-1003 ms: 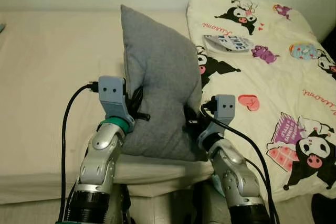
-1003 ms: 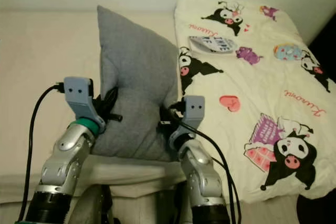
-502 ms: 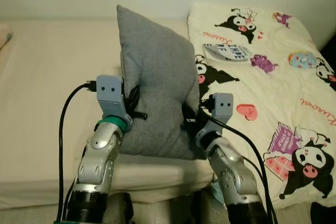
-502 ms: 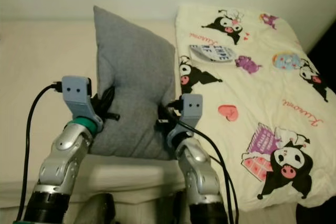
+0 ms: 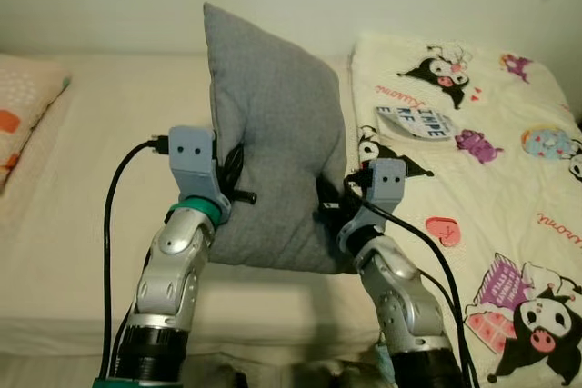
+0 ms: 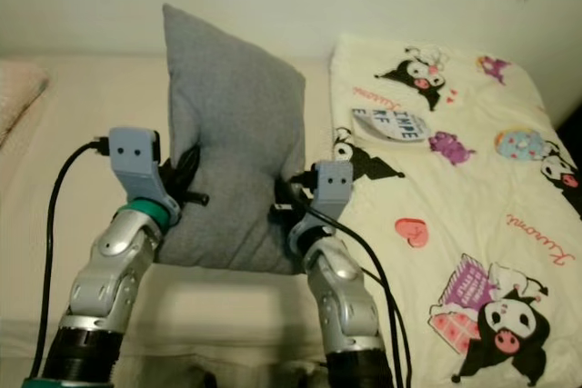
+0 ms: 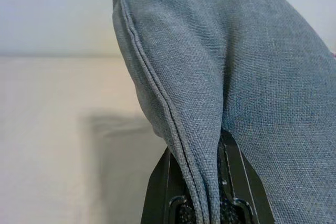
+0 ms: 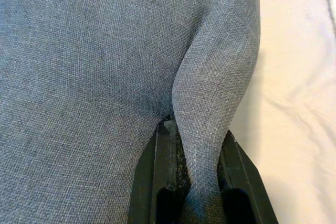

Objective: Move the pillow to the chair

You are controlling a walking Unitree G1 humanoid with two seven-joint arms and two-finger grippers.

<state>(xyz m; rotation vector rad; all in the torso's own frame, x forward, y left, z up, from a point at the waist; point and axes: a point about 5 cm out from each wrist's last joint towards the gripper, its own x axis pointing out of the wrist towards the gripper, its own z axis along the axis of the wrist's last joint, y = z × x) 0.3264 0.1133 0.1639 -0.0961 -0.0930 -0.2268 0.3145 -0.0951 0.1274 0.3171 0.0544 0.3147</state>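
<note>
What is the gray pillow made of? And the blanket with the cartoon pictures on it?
The gray pillow looks like woven cloth, matte and a bit coarse: the wrist views show a criss-cross thread grain and a stitched seam. The cartoon blanket looks like soft printed fabric, maybe cotton or fleece; it lies in gentle wrinkles and has no shine.

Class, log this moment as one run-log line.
grey fabric pillow: held upright above cream bed | left gripper: shut on edge | right gripper: shut on edge

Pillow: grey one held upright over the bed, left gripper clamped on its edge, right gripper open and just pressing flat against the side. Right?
Not quite. The right gripper is not open: the right wrist view shows its fingers pinching a fold of the grey pillow. The rest holds: the left gripper is clamped on the seam edge, and the pillow stands upright over the bed.
</note>
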